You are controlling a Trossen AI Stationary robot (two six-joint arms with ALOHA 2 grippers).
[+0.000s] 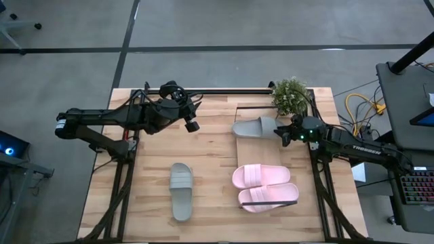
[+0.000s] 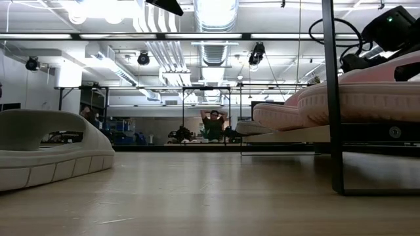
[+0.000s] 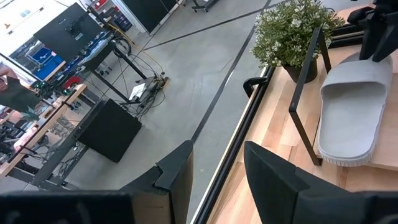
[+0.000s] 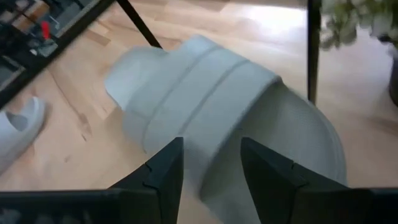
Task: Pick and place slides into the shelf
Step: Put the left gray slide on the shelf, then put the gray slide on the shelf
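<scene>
One grey-green slide (image 1: 255, 127) (image 4: 205, 99) lies sole-down on the shelf (image 1: 245, 152), a light-wood board with a thin black frame, near its far end. My right gripper (image 1: 283, 133) (image 4: 211, 165) is open at that slide's right end, a finger on either side of its rim. The pale pink pair (image 1: 264, 186) (image 2: 357, 98) lies side by side on the shelf's near half. The second grey-green slide (image 1: 181, 190) (image 2: 46, 151) rests on the tabletop left of the shelf. My left gripper (image 1: 192, 126) (image 3: 217, 180) hangs open above the table's far left part. My right gripper comes slanting down from the table's right at the rim (image 4: 214, 146) of the grey-green slide on the shelf. Its open fingers (image 4: 168, 168) straddle that rim. I cannot tell whether they touch it. The slide lies flat on the board.
A potted plant (image 1: 290, 95) (image 3: 292, 31) stands at the far right corner, just beyond the shelf. The shelf's black frame leg (image 2: 331, 98) rises near the pink pair. Bare planks stretch around the loose slide. A person shows far off in the room.
</scene>
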